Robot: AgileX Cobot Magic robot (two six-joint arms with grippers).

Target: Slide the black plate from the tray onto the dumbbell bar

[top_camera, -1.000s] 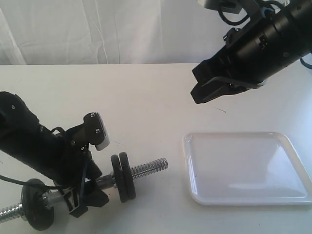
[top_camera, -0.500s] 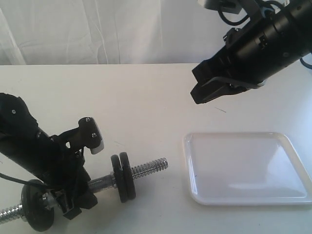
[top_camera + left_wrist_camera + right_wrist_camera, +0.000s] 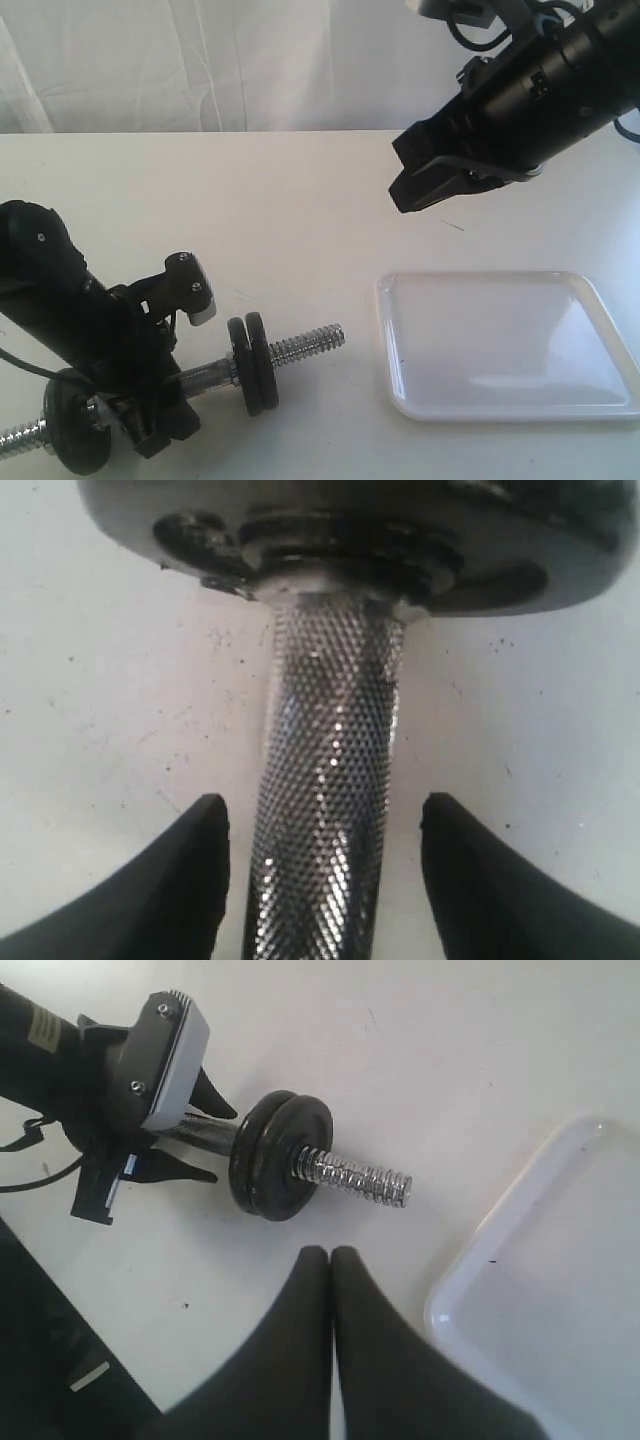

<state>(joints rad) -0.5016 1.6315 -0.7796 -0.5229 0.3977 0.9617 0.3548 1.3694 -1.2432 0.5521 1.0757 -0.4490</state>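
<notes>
Both arms matte black, built of cylindrical segments. On the left arm point(image 3: 60, 300), a wrist camera block point(image 3: 192, 290) with pale grey face and two screws. On the right arm point(image 3: 540, 90), black cables point(image 3: 480, 20) bunched on top. The left claw point(image 3: 322, 815) and right claw point(image 3: 330, 1255) have smooth, black, tapered fingers.

Shiny knurled metal dumbbell bar point(image 3: 322, 780), matte black plates point(image 3: 272, 1160), glossy white plastic tray point(image 3: 505, 345).

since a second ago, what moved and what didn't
The left gripper slid back along the dumbbell bar, away from the two black plates, toward the left of the exterior view and a little lower. It is open astride the bar. The right gripper, shut, the bar and the tray stayed put.
</notes>
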